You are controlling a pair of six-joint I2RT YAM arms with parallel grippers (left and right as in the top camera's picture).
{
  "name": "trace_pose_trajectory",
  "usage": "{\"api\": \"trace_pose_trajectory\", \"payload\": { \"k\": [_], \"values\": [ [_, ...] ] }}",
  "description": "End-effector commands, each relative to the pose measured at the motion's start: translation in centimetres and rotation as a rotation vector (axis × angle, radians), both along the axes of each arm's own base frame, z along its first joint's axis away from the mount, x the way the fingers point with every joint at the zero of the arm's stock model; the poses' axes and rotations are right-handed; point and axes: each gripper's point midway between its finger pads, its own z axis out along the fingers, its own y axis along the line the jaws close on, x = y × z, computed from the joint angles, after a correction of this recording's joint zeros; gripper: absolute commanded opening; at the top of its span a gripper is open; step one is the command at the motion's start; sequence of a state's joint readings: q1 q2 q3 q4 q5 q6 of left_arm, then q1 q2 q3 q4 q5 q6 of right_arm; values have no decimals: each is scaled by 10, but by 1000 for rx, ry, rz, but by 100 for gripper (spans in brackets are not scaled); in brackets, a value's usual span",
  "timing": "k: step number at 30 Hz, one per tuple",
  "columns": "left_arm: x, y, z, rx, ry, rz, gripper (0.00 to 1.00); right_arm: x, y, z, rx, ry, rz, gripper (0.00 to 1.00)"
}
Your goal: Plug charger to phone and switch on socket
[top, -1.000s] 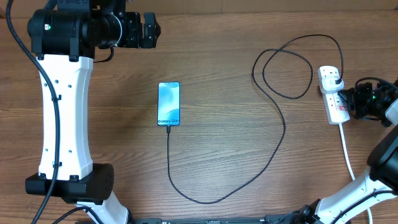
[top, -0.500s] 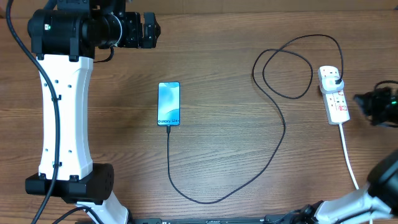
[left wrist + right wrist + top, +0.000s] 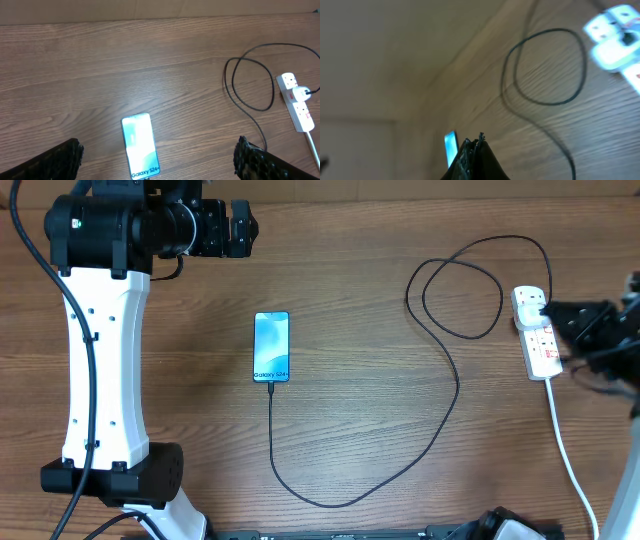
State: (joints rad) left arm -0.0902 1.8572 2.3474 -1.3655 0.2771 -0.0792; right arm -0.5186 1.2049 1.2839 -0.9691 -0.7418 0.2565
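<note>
The phone (image 3: 272,347) lies screen-up mid-table with a lit blue screen. It also shows in the left wrist view (image 3: 140,145) and the right wrist view (image 3: 451,145). The black charger cable (image 3: 440,425) runs from the phone's near end, loops, and its plug sits in the white socket strip (image 3: 537,332) at the right, which also shows in the left wrist view (image 3: 296,102) and the right wrist view (image 3: 615,35). My right gripper (image 3: 570,320) is shut and empty, just right of the strip, its fingers shut in the right wrist view (image 3: 474,142). My left gripper (image 3: 157,157) is open, high above the phone.
The strip's thick white cord (image 3: 565,445) runs toward the front right edge. The left arm's white column (image 3: 100,360) stands at the left of the wooden table (image 3: 380,300).
My right gripper drew back from the strip to the right, then came back in toward its far end. The phone, cable and left arm have not moved.
</note>
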Motion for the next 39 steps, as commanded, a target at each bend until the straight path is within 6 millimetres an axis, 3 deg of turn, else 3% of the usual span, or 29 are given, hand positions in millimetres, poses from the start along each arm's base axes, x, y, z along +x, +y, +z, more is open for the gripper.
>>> {"api": "trace_pose_trajectory", "payload": {
  "k": [1, 4, 7, 8, 10, 12, 13, 18, 30, 34, 39],
  "values": [
    [1, -3, -3, -13, 14, 1, 99, -29, 33, 40, -167, -124, 81, 4],
    [1, -3, -3, -13, 14, 1, 99, -57, 64, 53, -206, -174, 157, 4],
    [1, -3, -3, -13, 14, 1, 100, -82, 80, 59, -250, -197, 180, 8],
    [1, -3, -3, -13, 14, 1, 99, -89, 82, 60, -263, -199, 180, 19],
    [1, -3, -3, -13, 13, 1, 100, -103, 85, 60, -279, -200, 174, 51],
    [1, -3, -3, -13, 13, 1, 99, -114, 88, 57, -275, -185, 175, 90],
    [1, -3, -3, -11, 13, 3, 100, -119, 89, 53, -269, -168, 177, 100],
    [1, -3, -3, -11, 13, 3, 100, -133, 81, 30, -282, -38, 136, 100],
    [1, -3, -3, -11, 13, 3, 100, -135, 54, 13, -397, 47, 36, 100],
    [1, -3, -3, -11, 13, 3, 100, -125, 57, 10, -409, 3, 54, 100],
    [1, -3, -3, -11, 13, 3, 100, -98, 67, 20, -504, -228, 79, 100]
  ]
}}
